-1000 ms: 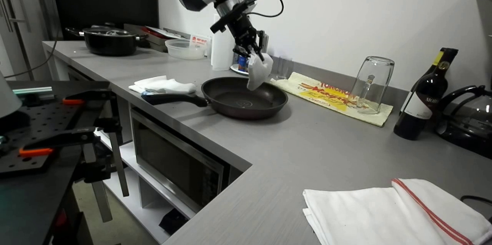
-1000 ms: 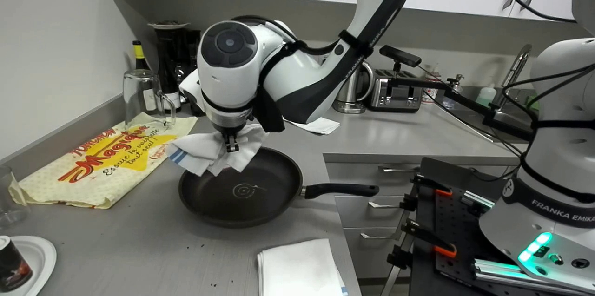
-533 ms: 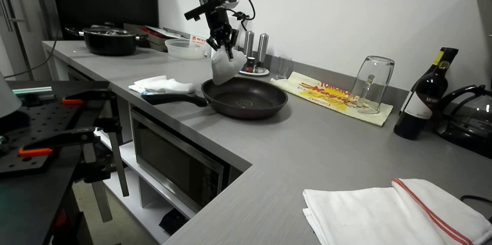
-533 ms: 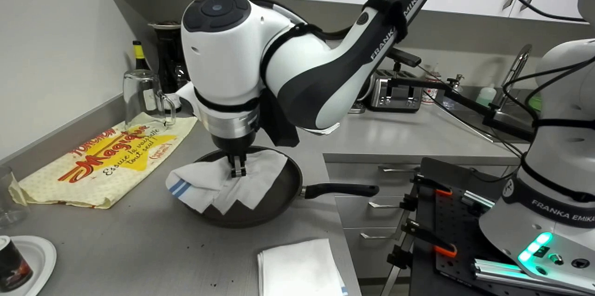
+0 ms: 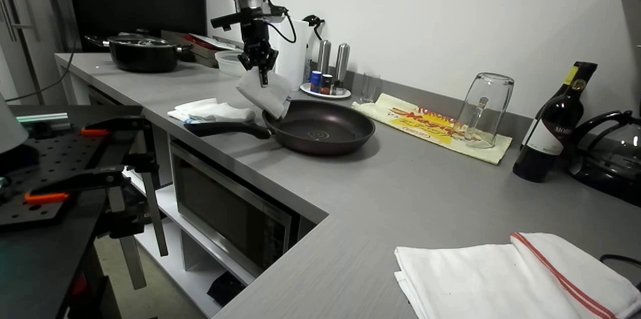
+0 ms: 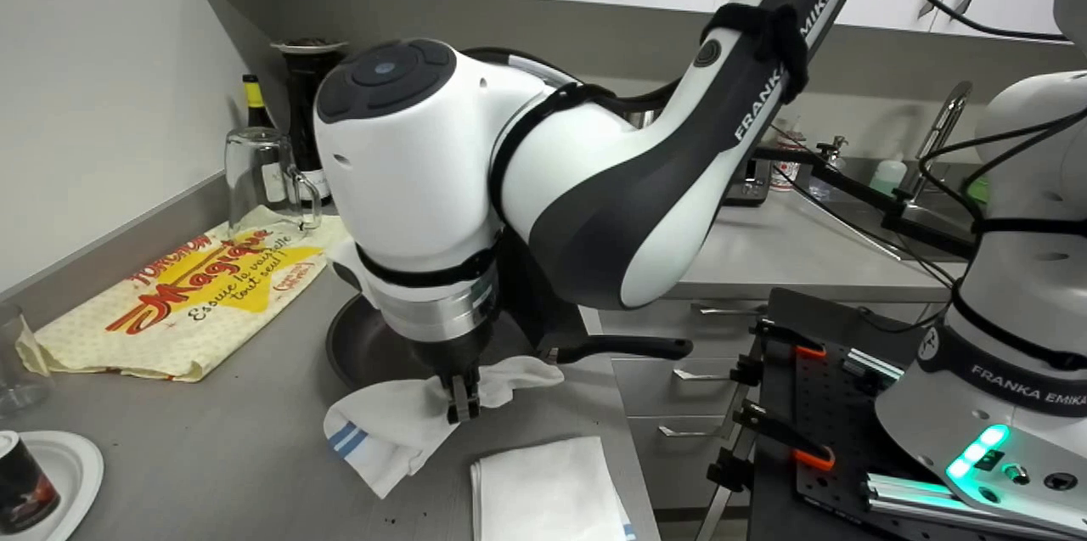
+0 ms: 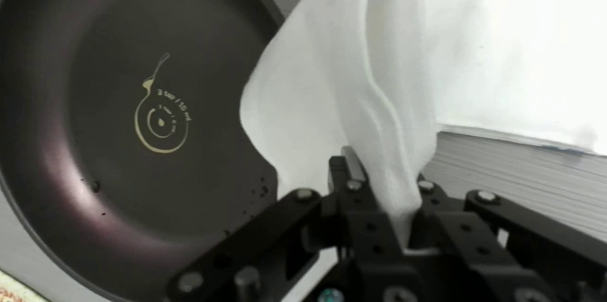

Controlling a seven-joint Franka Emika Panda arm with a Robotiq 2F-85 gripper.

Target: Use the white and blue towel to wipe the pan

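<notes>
My gripper (image 5: 263, 81) is shut on a white towel with blue stripes (image 6: 386, 431), which hangs from the fingers. The gripper also shows in an exterior view (image 6: 463, 414) and in the wrist view (image 7: 386, 174), where the towel (image 7: 322, 93) is bunched between the fingers. The dark frying pan (image 5: 320, 133) stands on the counter, its black handle (image 6: 628, 346) over the counter's edge. The gripper is beside the pan's rim, and the towel overlaps that rim in all views. I cannot tell whether it touches the pan. In the wrist view small dark specks lie in the pan (image 7: 142, 188).
A folded white towel with a blue stripe (image 6: 548, 490) lies near the pan handle. A yellow printed cloth (image 6: 204, 303) bears an upturned glass mug (image 5: 486, 108). A plate with small cans (image 5: 325, 92) stands near the wall. A red-striped white towel (image 5: 501, 279) lies farther along the counter.
The gripper has carried the towel across the pan, from the side by the yellow cloth to the opposite rim, near the folded towel. The pan has not moved.
</notes>
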